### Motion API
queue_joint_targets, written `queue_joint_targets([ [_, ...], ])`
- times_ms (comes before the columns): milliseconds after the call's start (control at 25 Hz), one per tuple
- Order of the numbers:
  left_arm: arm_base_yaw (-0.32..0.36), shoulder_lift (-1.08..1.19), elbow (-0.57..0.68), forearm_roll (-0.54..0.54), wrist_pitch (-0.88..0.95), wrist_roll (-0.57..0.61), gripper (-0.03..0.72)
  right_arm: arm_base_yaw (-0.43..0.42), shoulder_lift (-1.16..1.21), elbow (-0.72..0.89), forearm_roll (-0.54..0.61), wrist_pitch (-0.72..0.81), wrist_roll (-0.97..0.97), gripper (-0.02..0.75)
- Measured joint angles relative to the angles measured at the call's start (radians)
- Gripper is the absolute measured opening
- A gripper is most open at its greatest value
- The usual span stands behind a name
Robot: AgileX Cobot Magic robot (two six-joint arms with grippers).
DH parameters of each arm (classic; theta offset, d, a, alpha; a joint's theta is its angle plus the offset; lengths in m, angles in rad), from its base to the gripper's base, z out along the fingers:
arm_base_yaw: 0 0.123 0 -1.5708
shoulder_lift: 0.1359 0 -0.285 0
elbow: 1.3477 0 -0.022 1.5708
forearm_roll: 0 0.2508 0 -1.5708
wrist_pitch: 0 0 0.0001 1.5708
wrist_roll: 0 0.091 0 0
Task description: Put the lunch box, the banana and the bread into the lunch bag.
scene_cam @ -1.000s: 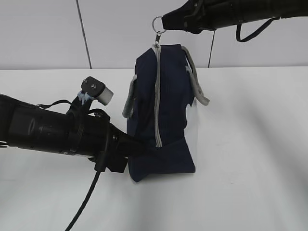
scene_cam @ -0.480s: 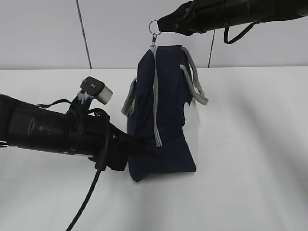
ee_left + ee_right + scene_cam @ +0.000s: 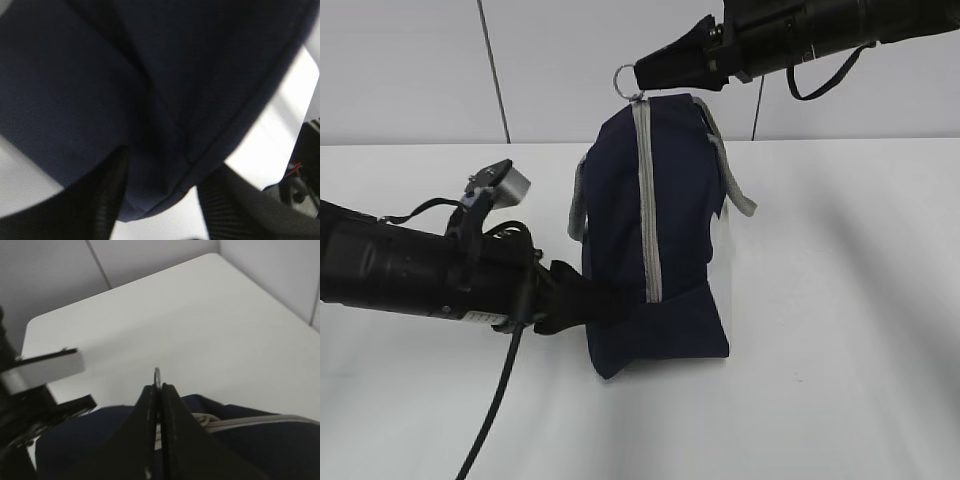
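Lunch bag [image 3: 655, 240] stood on end on white table [image 3: 840, 300], zipper [image 3: 647, 200] running up its near face, closed along the visible length. Had been held that way by two anchors, presumably so the zipper could be worked against tension: top pinned by one arm, bottom corner braced by the other, which was now letting go.

Right gripper [image 3: 642, 74] came in from upper right, arm nearly level, fingers pressed together on ring pull [image 3: 624, 79] at the bag's top. Right wrist view confirmed: fingertips [image 3: 159, 390] met with the thin ring edge between them, navy fabric and grey zipper tape just below.

Left gripper [image 3: 582, 303] reached in low from the left, arm almost horizontal just above the table, tips at the bag's lower left corner. In left wrist view, fingers [image 3: 107, 200] sat apart on either side of a navy fabric fold [image 3: 155, 195]; gap visible, as the gripper opened to release the cloth.

Grey handles [image 3: 730, 180] hung loose on the sides.

Lunch box, banana, bread: none in view. Whether already inside could not be judged.
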Motion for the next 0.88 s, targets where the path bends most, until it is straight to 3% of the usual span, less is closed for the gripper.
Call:
queue_joint_targets([
  [80,0.037,-0.002,0.003,0.0,0.021,-0.097,0.437,0.0,0.0,-0.006,-0.034,0.053,0.0,-0.016],
  [160,0.084,-0.019,0.006,0.009,0.041,-0.183,0.571,0.0,0.0,-0.018,-0.073,0.068,0.001,-0.016],
  [240,0.13,-0.045,0.006,0.019,0.086,-0.235,0.633,0.0,0.0,-0.033,-0.091,0.071,0.009,-0.016],
  [520,0.256,-0.201,0.006,0.042,0.154,-0.356,0.66,-0.002,0.0,-0.077,-0.098,0.082,0.075,-0.016],
  [720,0.266,-0.233,-0.041,0.133,0.049,-0.485,0.656,-0.002,0.0,-0.082,-0.101,0.03,0.133,-0.016],
  [880,0.266,-0.171,-0.155,0.199,0.037,-0.613,0.645,-0.005,0.0,-0.082,-0.102,-0.001,0.165,-0.016],
])
